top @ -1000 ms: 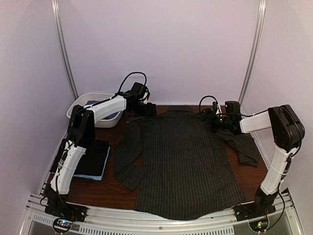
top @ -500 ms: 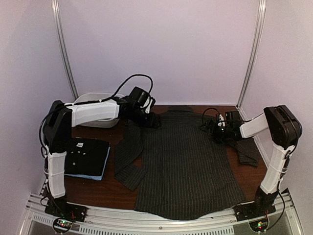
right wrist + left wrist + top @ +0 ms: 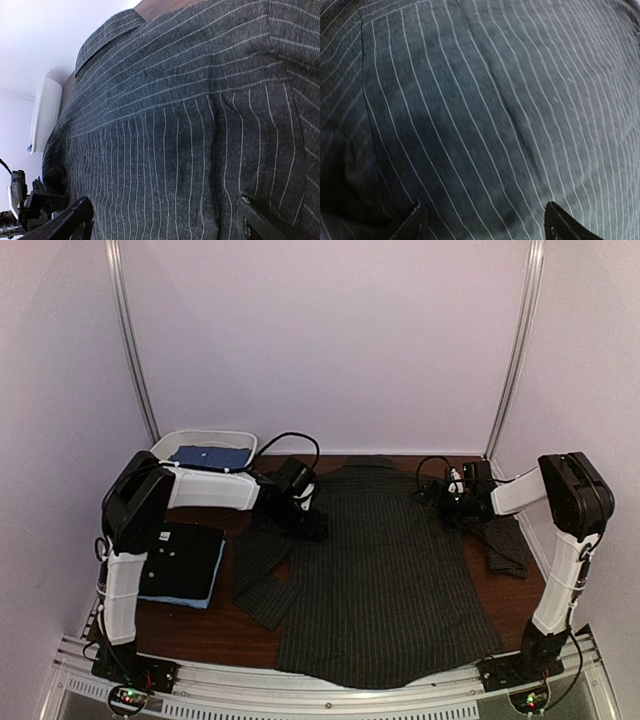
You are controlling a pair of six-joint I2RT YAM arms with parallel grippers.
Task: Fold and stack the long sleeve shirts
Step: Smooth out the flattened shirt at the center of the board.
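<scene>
The charcoal pinstriped shirt [image 3: 380,580] is lying spread flat across the table [image 3: 215,625], collar toward the far wall. The left claw [image 3: 485,225] is hanging wide open low over the shirt's left shoulder, gripping nothing. The right claw [image 3: 165,220] is gaping wide over the right shoulder, also empty. A folded black shirt [image 3: 185,555] is resting on a light blue shirt [image 3: 208,598] at the table's left, near the white tub [image 3: 170,445], which is holding a blue shirt [image 3: 208,456].

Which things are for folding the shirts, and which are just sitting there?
For the job:
pinstriped shirt
folded black shirt
blue shirt

Just there:
white tub, holding the blue shirt
table
</scene>
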